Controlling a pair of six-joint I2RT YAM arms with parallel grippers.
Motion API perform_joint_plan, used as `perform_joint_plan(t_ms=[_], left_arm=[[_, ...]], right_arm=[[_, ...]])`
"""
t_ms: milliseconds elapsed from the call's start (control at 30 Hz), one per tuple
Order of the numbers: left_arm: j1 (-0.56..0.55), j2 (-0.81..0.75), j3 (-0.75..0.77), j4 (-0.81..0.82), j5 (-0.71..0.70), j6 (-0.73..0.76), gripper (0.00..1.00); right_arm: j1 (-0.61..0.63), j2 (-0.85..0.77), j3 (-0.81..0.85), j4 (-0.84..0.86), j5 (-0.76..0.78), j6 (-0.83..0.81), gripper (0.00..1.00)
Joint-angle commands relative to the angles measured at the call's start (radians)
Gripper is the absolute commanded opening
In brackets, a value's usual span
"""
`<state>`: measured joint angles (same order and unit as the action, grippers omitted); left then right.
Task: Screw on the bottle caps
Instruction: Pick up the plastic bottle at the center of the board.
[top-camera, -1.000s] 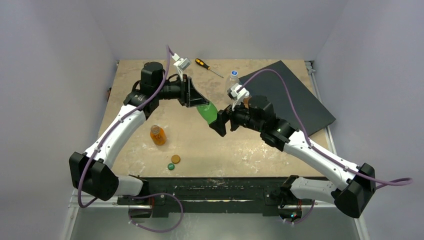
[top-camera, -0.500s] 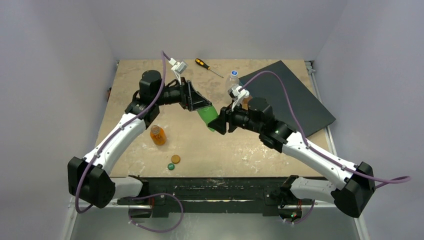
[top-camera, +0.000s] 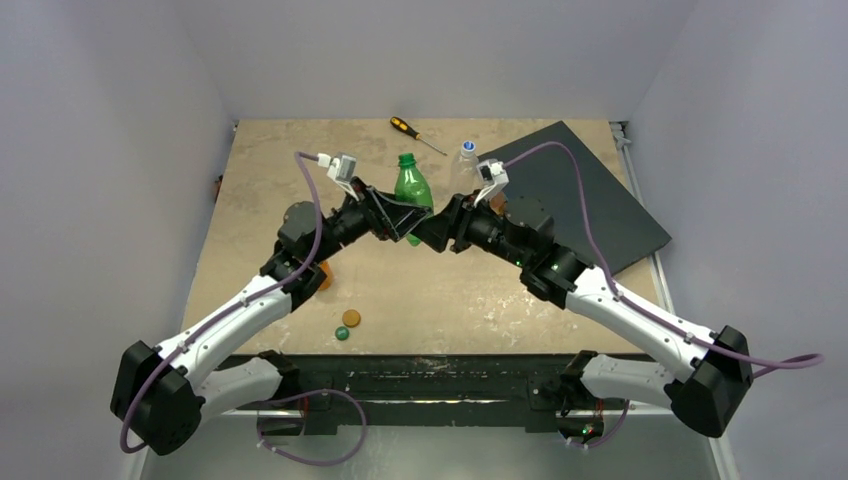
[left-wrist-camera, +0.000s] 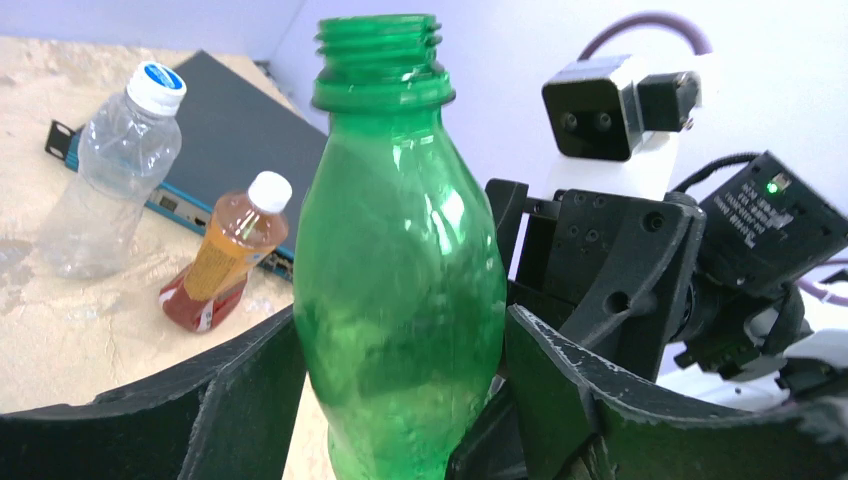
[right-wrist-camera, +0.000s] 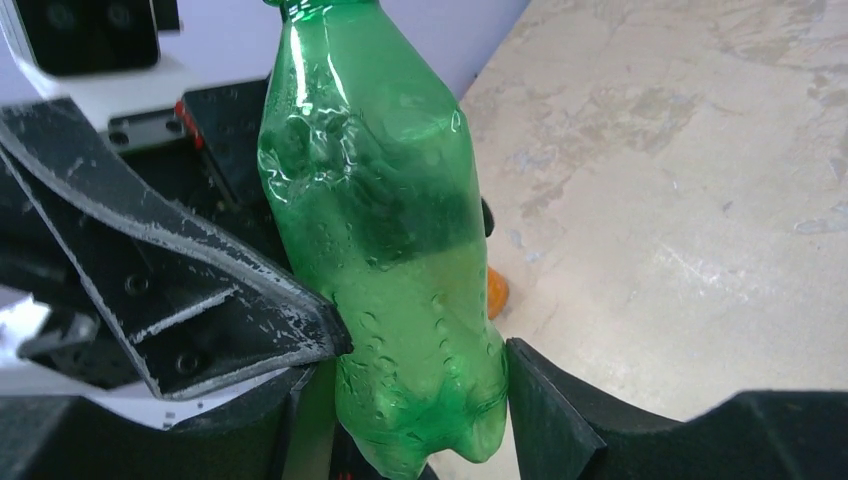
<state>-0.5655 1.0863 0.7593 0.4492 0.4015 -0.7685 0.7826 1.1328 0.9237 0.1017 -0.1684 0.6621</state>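
Observation:
The green bottle (top-camera: 412, 188) is upright and uncapped, held off the table between both grippers. My left gripper (top-camera: 398, 222) is closing on its body from the left; in the left wrist view its fingers (left-wrist-camera: 255, 395) flank the bottle (left-wrist-camera: 400, 250). My right gripper (top-camera: 433, 228) is shut on its base from the right, one finger (right-wrist-camera: 560, 420) pressed against the bottle (right-wrist-camera: 390, 230). An orange cap (top-camera: 350, 318) and a dark green cap (top-camera: 342, 333) lie near the front edge. An amber bottle (top-camera: 323, 276) is mostly hidden behind my left arm.
A clear bottle (left-wrist-camera: 110, 180) with a blue cap (top-camera: 468, 146) stands at the back. A white-capped amber bottle (left-wrist-camera: 222, 255) leans by the black flat box (top-camera: 580, 190). A screwdriver (top-camera: 415, 133) lies at the back.
The green bottle swung from tilted to upright and moved toward the back. My left gripper turned, and my right gripper closed in on the bottle's base.

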Motion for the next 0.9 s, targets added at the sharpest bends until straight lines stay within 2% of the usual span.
perform_joint_plan(t_ms=[0,267,367,533,633,700,733,800,867], left_arm=[[-0.054,-0.056,-0.081,0.227,-0.203,-0.061,0.68],[-0.1,-0.034,-0.113,0.31,-0.278,-0.071,0.61],[-0.117,-0.037,-0.148,0.376,-0.323,-0.073,0.54],[-0.134,-0.018,-0.166,0.428,-0.356,-0.069,0.49],[-0.136,-0.014,-0.166,0.432,-0.367,-0.048,0.39],[-0.136,-0.023,-0.153,0.388,-0.37,-0.017,0.32],[-0.135,-0.031,-0.14,0.345,-0.371,0.01,0.27],[-0.135,-0.052,-0.097,0.226,-0.37,0.084,0.25],[-0.13,-0.072,-0.046,0.09,-0.359,0.172,0.18]], right_arm=[[0.024,-0.059,-0.039,0.158,0.108,0.102,0.24],[0.089,-0.047,-0.056,0.235,0.166,0.127,0.23],[0.107,-0.048,-0.086,0.282,0.202,0.176,0.22],[0.141,-0.031,-0.097,0.334,0.221,0.2,0.22],[0.153,-0.015,-0.095,0.325,0.226,0.198,0.24],[0.155,-0.016,-0.097,0.312,0.231,0.196,0.32],[0.155,-0.017,-0.096,0.297,0.237,0.192,0.41],[0.155,-0.023,-0.074,0.224,0.267,0.174,0.57],[0.155,-0.036,-0.062,0.158,0.295,0.152,0.78]])
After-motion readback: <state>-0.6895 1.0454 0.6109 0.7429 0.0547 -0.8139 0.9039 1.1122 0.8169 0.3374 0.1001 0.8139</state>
